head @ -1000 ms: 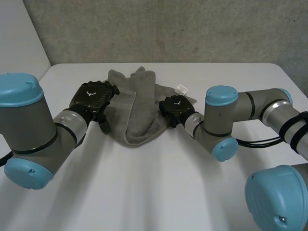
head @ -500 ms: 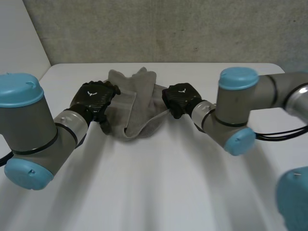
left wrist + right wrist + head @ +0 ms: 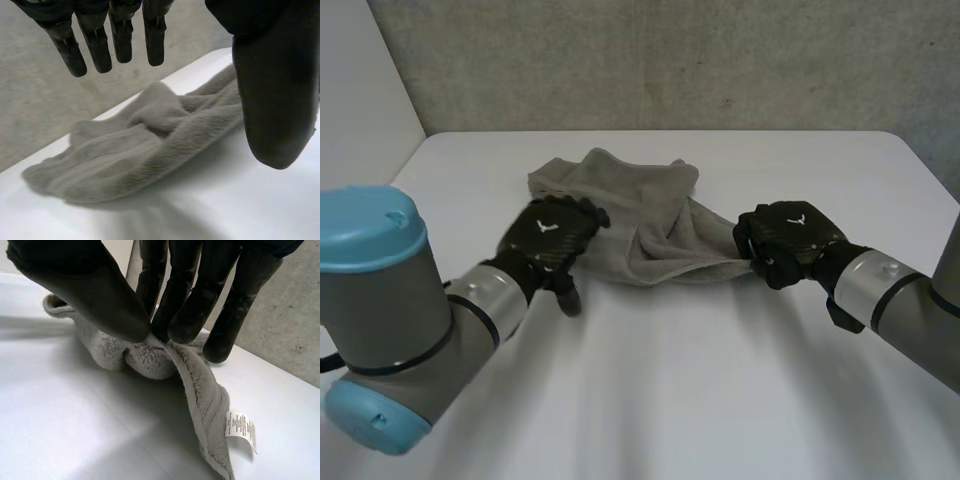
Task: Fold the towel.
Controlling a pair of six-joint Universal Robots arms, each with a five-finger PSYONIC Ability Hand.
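On the white table, toward its far side, one towel is lying bunched and rumpled, no clean fold showing yet, with its long axis running roughly side to side between the two hands. Right hand is gripping the towel's right end: the wrist view shows the edge being pinched between thumb and fingers. One care label is hanging off that same edge, a bit further along from the pinch. Left hand is sitting at the towel's left end with fingers straight and thumb apart, holding nothing. Its wrist view has the towel lying on the table just beyond the fingertips; I can't tell if they're touching. My read: the next move is hinging on the left hand, which is nearer to the free end and looks like it needs to move right to the towel's near edge. Which lump is the corner isn't clear. Count: one towel, one label, two hands, one gripping.
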